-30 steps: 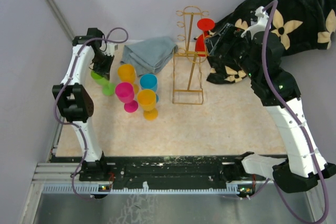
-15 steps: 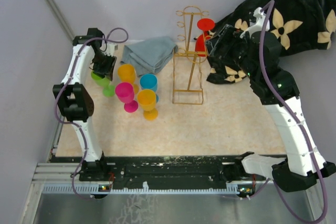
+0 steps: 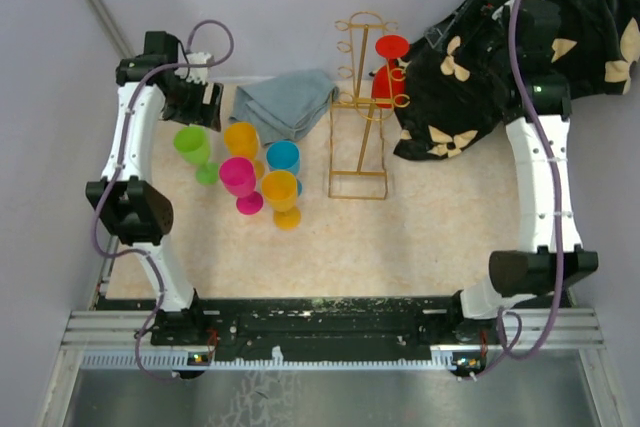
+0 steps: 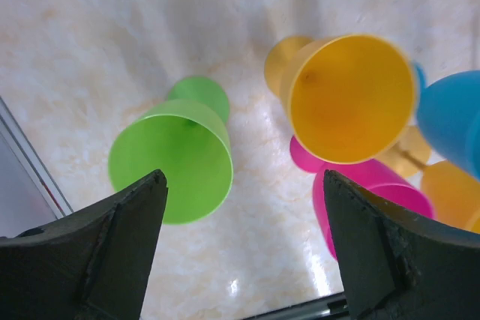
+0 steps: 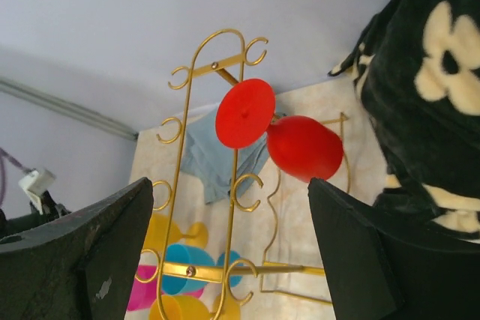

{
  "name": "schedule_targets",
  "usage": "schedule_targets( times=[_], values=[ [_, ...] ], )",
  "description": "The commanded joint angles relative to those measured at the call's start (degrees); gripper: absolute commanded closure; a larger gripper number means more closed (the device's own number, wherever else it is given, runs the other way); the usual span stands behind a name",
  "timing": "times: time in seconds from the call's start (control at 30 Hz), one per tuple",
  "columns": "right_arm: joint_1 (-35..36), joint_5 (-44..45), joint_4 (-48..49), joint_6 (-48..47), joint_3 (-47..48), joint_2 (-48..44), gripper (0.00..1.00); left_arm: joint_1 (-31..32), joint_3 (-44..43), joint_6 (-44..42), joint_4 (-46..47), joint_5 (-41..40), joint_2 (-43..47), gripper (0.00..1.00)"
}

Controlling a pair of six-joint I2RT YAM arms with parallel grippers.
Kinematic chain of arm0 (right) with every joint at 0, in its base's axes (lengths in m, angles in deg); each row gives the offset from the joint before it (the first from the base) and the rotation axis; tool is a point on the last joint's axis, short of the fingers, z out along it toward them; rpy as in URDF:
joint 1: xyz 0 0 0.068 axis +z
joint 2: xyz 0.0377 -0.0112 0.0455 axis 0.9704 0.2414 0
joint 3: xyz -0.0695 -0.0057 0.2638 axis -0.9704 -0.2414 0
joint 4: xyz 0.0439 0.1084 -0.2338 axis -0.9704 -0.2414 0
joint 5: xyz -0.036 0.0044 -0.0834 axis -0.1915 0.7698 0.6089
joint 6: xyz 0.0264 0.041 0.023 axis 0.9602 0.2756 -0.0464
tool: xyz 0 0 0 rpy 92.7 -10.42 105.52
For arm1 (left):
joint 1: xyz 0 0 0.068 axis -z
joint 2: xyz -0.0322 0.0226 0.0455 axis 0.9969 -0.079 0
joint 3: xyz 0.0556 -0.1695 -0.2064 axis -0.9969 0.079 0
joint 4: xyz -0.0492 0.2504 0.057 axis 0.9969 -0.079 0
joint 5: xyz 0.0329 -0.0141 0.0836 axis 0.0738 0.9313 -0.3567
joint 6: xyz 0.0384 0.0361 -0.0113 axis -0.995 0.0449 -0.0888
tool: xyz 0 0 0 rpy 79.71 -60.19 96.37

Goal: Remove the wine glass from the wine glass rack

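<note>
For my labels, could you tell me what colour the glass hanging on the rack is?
The wine glass is red, clearest in the right wrist view.

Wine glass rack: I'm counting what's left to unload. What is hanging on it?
One red wine glass hangs upside down on the rack; other visible hooks are bare. Its foot hides the hook holding it.

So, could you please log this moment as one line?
left gripper open over green glass | right gripper open, facing wine glass rack | red wine glass on rack
</note>
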Motion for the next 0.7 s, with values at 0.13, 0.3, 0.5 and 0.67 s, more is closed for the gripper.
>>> schedule_targets(
  times=[0.13, 0.3, 0.5, 0.67],
  values=[
    [-4.52, -24.16, 10.15, 11.94, 3.86, 12.11, 0.20, 0.15, -1.89, 6.09, 11.52, 13.45, 13.63, 0.01],
    [-5.75, -28.92, 17.29, 18.00, 0.15, 14.32, 0.22, 0.12, 3.54, 12.22, 21.45, 22.28, 20.33, 0.00],
    [-6.19, -29.94, 24.53, 23.16, -5.05, 15.02, 0.28, 2.14, 11.10, 16.56, 32.13, 26.65, 25.45, 0.00],
    [-6.19, -30.45, 29.94, 26.90, -9.76, 15.01, 0.36, 3.67, 11.23, 17.57, 32.39, 29.22, 25.71, 0.00]
  ],
)
